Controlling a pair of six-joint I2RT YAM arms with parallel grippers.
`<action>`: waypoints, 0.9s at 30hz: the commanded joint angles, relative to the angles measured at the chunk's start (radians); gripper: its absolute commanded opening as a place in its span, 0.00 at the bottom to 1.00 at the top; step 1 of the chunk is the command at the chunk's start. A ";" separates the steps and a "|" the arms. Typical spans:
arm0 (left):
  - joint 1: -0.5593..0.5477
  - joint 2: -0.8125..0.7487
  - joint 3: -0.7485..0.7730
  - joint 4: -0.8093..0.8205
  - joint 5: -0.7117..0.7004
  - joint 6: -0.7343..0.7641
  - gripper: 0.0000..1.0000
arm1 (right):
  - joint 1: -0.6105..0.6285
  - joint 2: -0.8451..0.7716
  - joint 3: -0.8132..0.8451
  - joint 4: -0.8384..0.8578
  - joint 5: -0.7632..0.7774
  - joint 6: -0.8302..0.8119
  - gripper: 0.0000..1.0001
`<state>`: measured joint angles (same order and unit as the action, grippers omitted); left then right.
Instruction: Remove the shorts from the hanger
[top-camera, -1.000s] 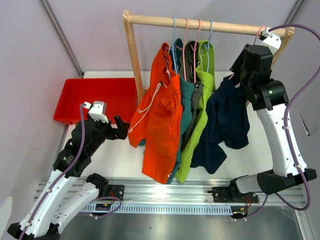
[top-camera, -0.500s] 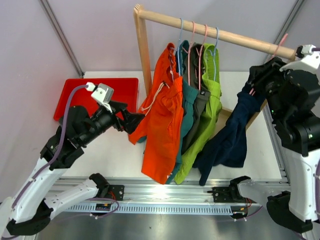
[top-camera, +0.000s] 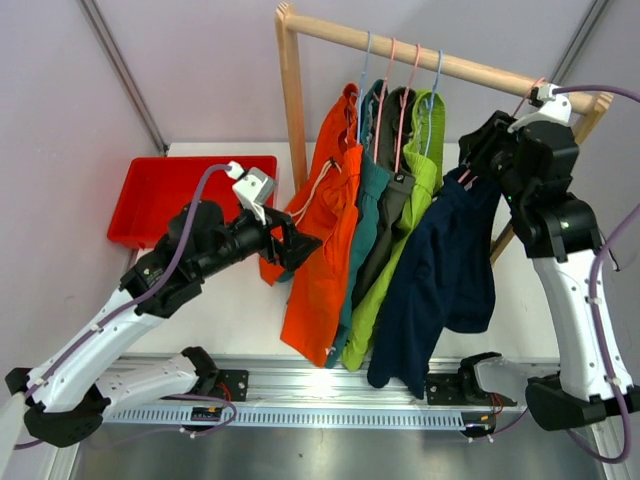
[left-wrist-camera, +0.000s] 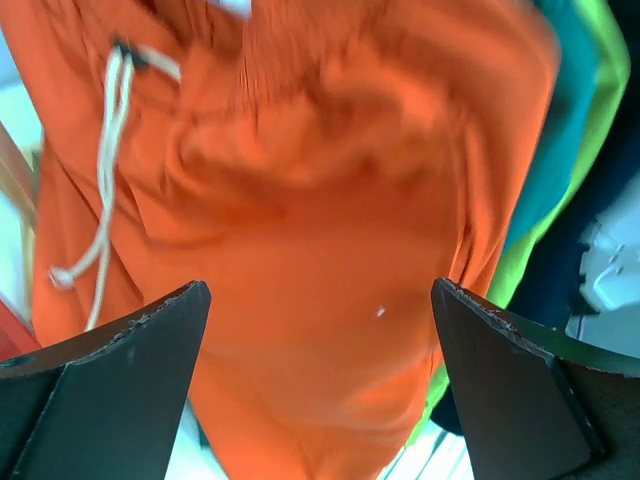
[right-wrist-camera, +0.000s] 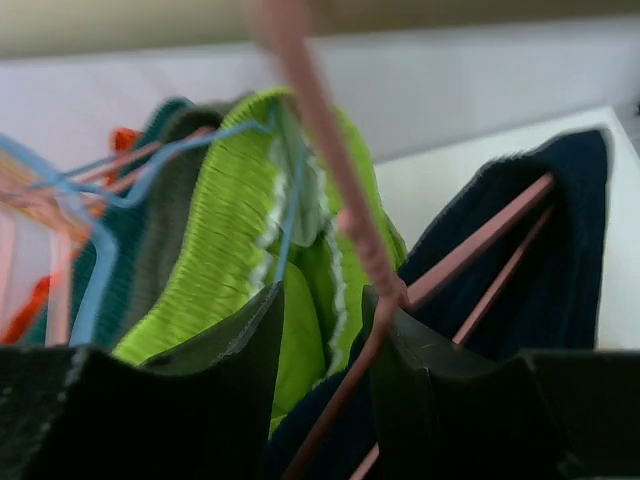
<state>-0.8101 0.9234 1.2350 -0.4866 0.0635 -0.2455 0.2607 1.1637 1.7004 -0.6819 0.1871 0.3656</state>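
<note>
Orange shorts (top-camera: 325, 250) with a white drawstring (left-wrist-camera: 105, 170), teal shorts (top-camera: 368, 200), dark grey shorts (top-camera: 392, 205) and lime green shorts (top-camera: 420, 160) hang side by side on hangers from the wooden rail (top-camera: 480, 72). My left gripper (top-camera: 296, 243) is open at the orange pair's left edge. In the left wrist view that fabric (left-wrist-camera: 330, 200) fills the space ahead of the open gripper (left-wrist-camera: 320, 300). Navy shorts (top-camera: 440, 280) hang from a pink hanger (right-wrist-camera: 330, 170). My right gripper (top-camera: 478, 160) (right-wrist-camera: 322, 310) is partly open around that hanger at the waistband.
A red tray (top-camera: 165, 195) sits at the back left of the table. The rack's upright wooden post (top-camera: 292, 100) stands just behind my left gripper. The pink hanger's hook (top-camera: 528, 98) is at the rail's right end.
My left arm has reached right, bringing its open gripper up to the orange shorts. The right gripper and navy shorts swung out right, then back, and the rack has shifted right.
</note>
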 joint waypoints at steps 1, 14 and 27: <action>-0.011 -0.058 -0.049 0.042 -0.025 -0.015 0.99 | -0.055 0.014 -0.042 0.116 -0.035 0.009 0.00; -0.011 -0.112 -0.189 0.065 -0.051 -0.009 0.99 | -0.089 0.048 0.040 0.015 -0.074 0.029 0.99; -0.011 -0.135 -0.253 0.103 -0.044 -0.017 0.99 | -0.083 -0.012 0.140 -0.102 -0.135 0.108 0.72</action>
<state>-0.8143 0.8093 0.9894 -0.4286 0.0250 -0.2470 0.1772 1.1824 1.8156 -0.7639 0.0780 0.4458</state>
